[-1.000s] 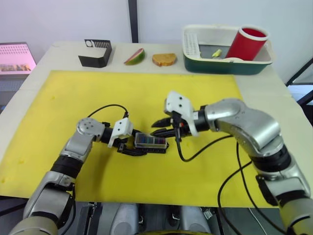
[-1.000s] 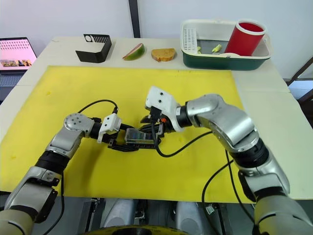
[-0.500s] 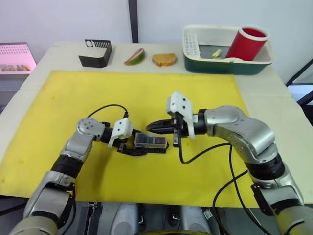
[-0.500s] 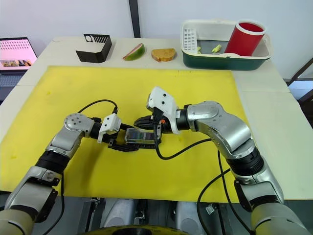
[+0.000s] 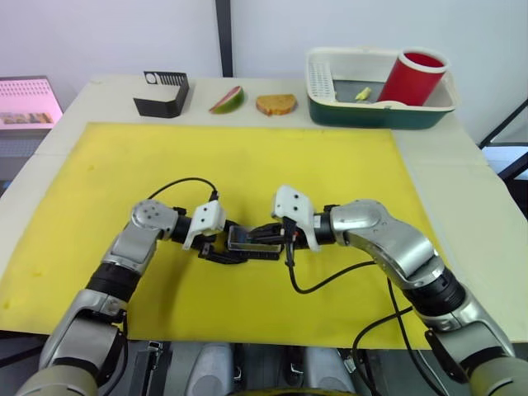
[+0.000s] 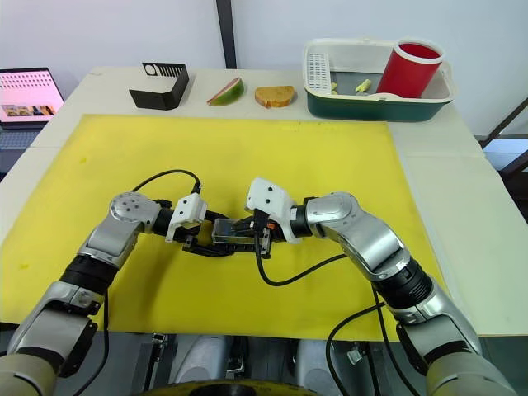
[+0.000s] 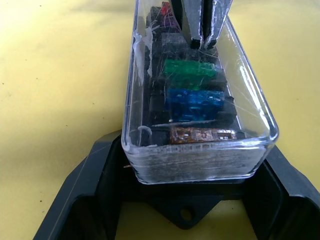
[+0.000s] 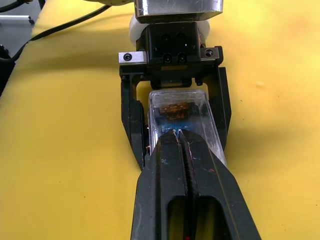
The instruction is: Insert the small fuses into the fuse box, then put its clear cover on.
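Observation:
The fuse box [image 7: 156, 102], a small black block, lies on the yellow mat [image 5: 247, 157] between the fingers of my left gripper [image 5: 235, 247], which is shut on its sides. The clear cover [image 7: 141, 75] sits over it. Under the cover I see the small fuses in a row: orange [image 7: 200, 135], blue [image 7: 195, 99], green [image 7: 192, 68], then purple and red further along. My right gripper [image 8: 179, 133] is shut, and its joined tips rest on top of the cover near the middle. The left gripper's fingers [image 8: 131, 120] flank the box in the right wrist view.
At the table's far edge stand a black slotted stand [image 5: 161, 92], a fruit wedge [image 5: 228, 96], a bread slice [image 5: 276, 102] and a green-and-white basin [image 5: 330, 107] holding a red cup [image 5: 417, 78]. A lit screen [image 5: 25, 103] is at far left. Black cables loop beside both wrists.
My right gripper closed and moved almost straight down from above the box until its tips landed on the cover. The left gripper and the box stayed put.

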